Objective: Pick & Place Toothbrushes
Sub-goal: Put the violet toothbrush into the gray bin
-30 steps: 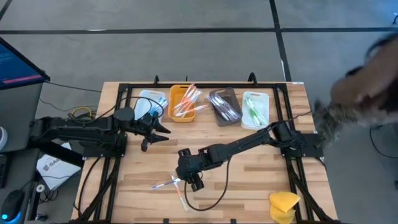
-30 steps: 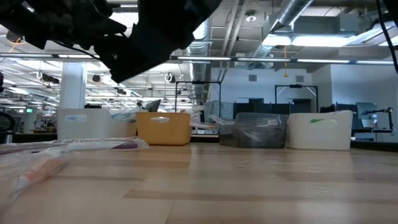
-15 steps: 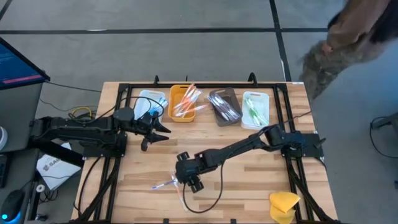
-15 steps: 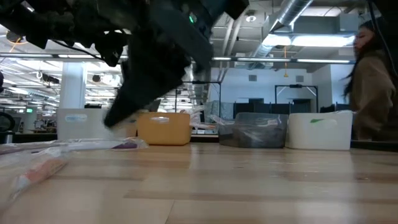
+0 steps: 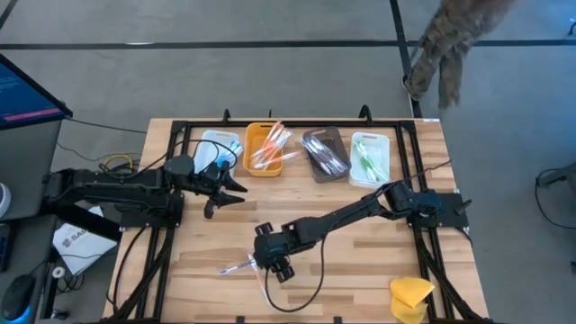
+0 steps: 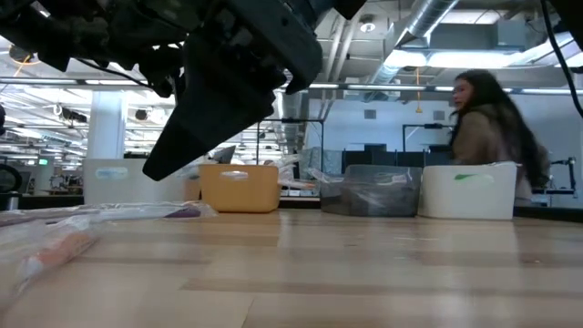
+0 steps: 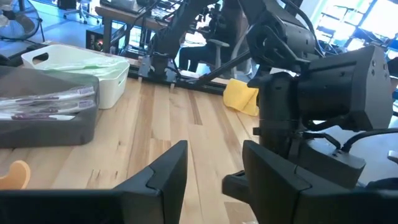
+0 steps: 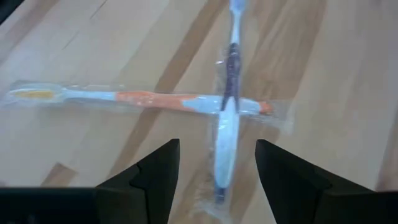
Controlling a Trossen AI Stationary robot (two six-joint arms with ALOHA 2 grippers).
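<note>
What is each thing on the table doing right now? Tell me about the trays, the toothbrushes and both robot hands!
Right gripper: open, hovering over the crossed pair.
Two wrapped toothbrushes, orange-handled and purple-handled: lying crossed on the wood.
Left gripper: open, empty, waiting by the trays.
White tray at the left end: partly hidden.
Orange tray: holding toothbrushes.
Dark grey tray: holding toothbrushes.
White tray with green toothbrushes: filled.
Yellow sponge-like lump: at the table's corner.

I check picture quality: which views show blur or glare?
High view: the person at the top edge is smeared. Low view: the right pincer is a dark, soft mass against bright ceiling lights. Right wrist view: the crossed toothbrushes look soft.
</note>
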